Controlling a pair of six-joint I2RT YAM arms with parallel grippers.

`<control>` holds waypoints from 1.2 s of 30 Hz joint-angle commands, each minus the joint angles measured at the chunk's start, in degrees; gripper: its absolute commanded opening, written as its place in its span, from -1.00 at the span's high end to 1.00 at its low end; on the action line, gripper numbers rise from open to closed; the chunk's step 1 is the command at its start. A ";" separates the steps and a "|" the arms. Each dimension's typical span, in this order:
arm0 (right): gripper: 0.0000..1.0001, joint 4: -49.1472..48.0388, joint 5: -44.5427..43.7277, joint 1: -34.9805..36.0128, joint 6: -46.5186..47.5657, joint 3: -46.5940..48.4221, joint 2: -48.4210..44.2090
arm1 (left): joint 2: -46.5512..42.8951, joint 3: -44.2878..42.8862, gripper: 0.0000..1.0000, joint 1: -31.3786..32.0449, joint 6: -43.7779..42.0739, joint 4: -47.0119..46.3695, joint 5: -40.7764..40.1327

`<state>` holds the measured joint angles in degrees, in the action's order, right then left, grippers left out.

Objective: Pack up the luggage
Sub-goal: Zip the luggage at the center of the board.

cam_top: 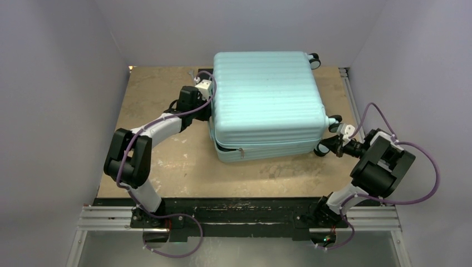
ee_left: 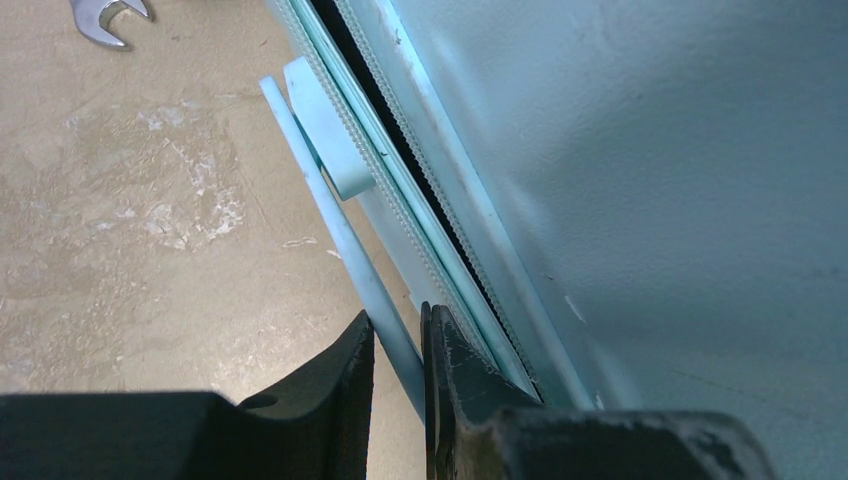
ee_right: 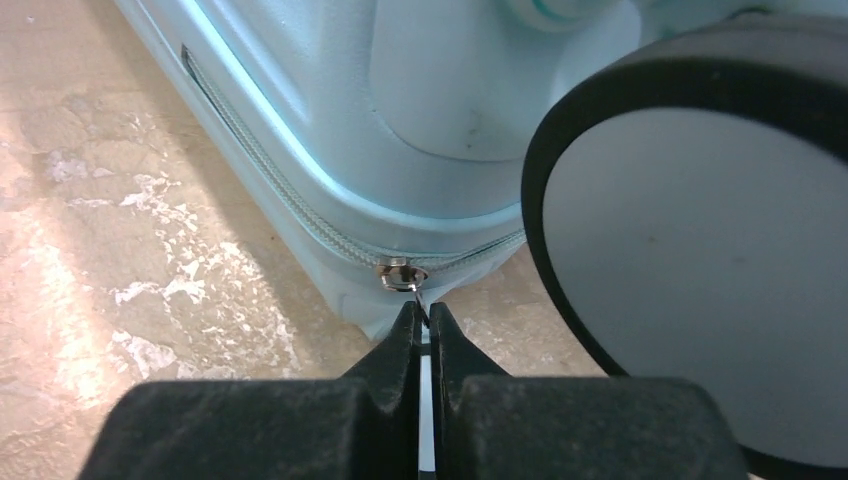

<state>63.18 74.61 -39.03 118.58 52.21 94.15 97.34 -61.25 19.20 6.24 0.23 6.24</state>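
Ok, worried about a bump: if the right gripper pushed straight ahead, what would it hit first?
Probably the zipper slider on the suitcase corner; the right gripper pinches the zipper pull.

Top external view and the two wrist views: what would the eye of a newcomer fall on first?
The big mint luggage lies flat, lid down, in the middle of the table. At its near right corner, beside a black-and-white wheel, the right gripper pinches the small metal zipper pull. On its left side, the left gripper clamps a pale blue strip.
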 commanded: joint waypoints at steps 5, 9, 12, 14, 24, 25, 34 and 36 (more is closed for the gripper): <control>1.00 1.61 3.31 1.06 11.67 -0.35 -2.08 | -2.51 1.14 1.00 -1.16 -7.75 4.21 0.64; 1.00 1.52 5.15 -0.70 9.60 0.32 -1.69 | -2.86 1.42 1.00 -1.10 -10.53 5.89 -0.62; 1.00 1.49 7.38 -3.47 6.51 2.06 -0.03 | -4.40 3.77 1.00 -1.10 -13.08 5.48 -1.13; 1.00 1.39 8.26 -4.83 4.70 3.41 1.52 | -5.62 5.44 1.00 -0.97 -14.70 5.12 -1.04; 1.00 1.03 10.78 -5.23 0.66 6.42 5.14 | -9.58 10.93 1.00 1.31 -20.15 3.15 -3.50; 1.00 1.07 10.67 -5.06 0.49 6.53 5.09 | -9.59 11.05 1.00 1.36 -20.29 3.12 -3.58; 1.00 0.98 10.38 -2.25 -4.47 9.44 6.68 | -9.67 10.79 1.00 1.76 -22.23 3.72 -2.85; 1.00 0.98 10.26 -0.62 -6.07 10.34 7.56 | -9.71 10.88 1.00 1.85 -22.62 3.73 -2.62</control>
<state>66.11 78.89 -42.00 115.79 58.63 100.57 87.70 -52.23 21.04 -11.60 -2.90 4.45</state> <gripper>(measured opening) 0.008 0.002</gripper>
